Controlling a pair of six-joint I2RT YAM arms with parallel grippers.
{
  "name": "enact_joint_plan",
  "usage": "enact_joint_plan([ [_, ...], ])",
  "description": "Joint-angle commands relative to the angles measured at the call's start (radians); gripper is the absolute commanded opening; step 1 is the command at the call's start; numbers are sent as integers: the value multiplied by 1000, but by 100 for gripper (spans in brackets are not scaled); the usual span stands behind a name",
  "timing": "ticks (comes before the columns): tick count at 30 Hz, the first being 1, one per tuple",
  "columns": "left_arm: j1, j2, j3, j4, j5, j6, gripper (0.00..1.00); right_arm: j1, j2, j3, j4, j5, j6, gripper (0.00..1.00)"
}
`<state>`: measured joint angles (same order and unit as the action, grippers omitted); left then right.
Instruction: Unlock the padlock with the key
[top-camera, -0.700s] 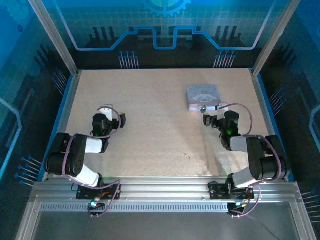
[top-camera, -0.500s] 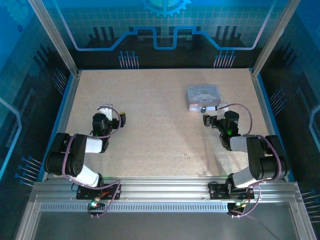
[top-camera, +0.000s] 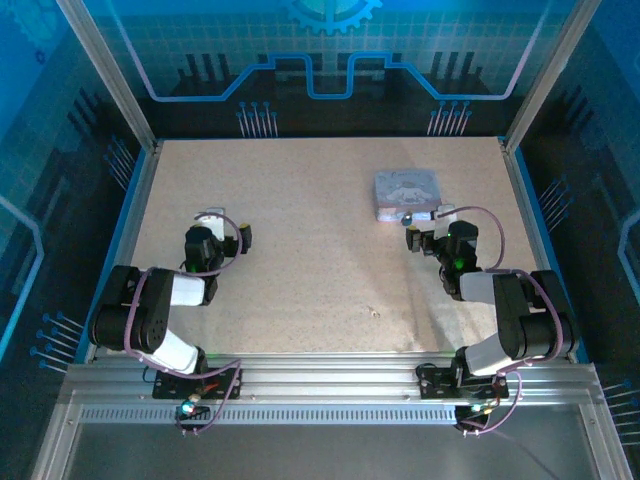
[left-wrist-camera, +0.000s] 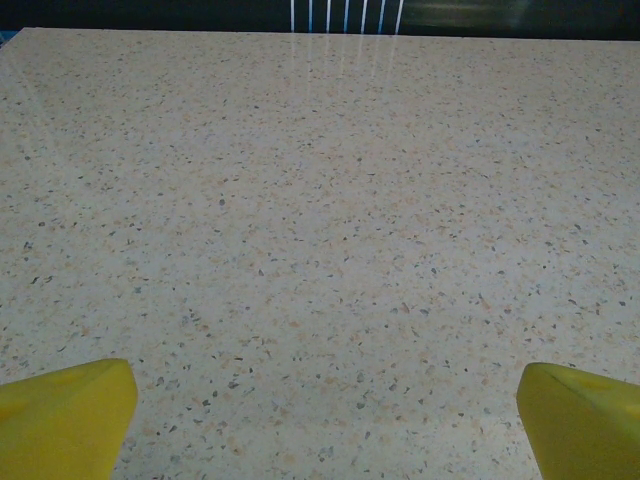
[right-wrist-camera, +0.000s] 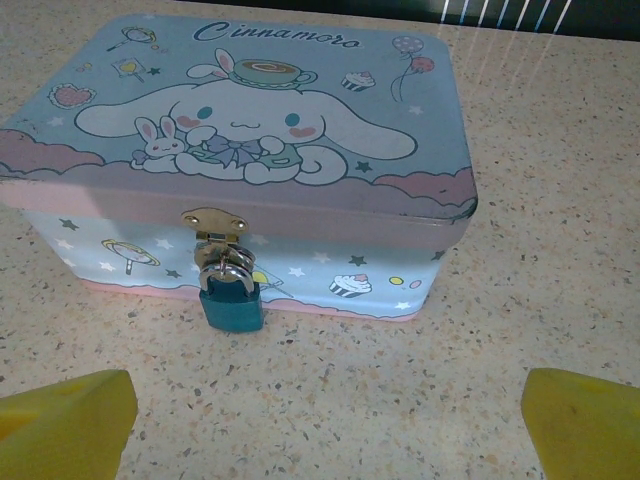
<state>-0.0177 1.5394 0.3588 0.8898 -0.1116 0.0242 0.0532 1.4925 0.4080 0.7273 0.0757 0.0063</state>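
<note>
On the tin's hasp (right-wrist-camera: 213, 222), the padlock (right-wrist-camera: 232, 303) (teal), same as before.

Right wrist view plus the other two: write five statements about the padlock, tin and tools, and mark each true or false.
1. The padlock hangs from the clasp on the front of the tin. True.
2. The tin is open. False: its lid is down and latched.
3. The right tool is shut on the padlock. False: it is open, short of the tin, and holds nothing.
4. The left tool is open over the bare table. True.
5. The tin sits on the left half of the table. False: it sits at the far right, just ahead of the right tool.
</note>
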Motion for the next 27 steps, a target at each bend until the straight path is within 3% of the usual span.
enact_joint_plan([
  [1,1,13,23,34,-8,-22,99,5,11,22,32,-2,-7,100],
  [11,0,13,19,44,-2,-17,99,3,11,19,34,-7,-7,100],
  [18,-5,-23,-54,149,-10,-15,99,3,-45,2,25,24,7,100],
  [24,-18,-176,-16,-52,-33,-7,99,0,-199,29,-170,41,29,100],
  [27,-34,-258,29,-184,-112,-27,99,-11,-267,39,-260,51,69,100],
])
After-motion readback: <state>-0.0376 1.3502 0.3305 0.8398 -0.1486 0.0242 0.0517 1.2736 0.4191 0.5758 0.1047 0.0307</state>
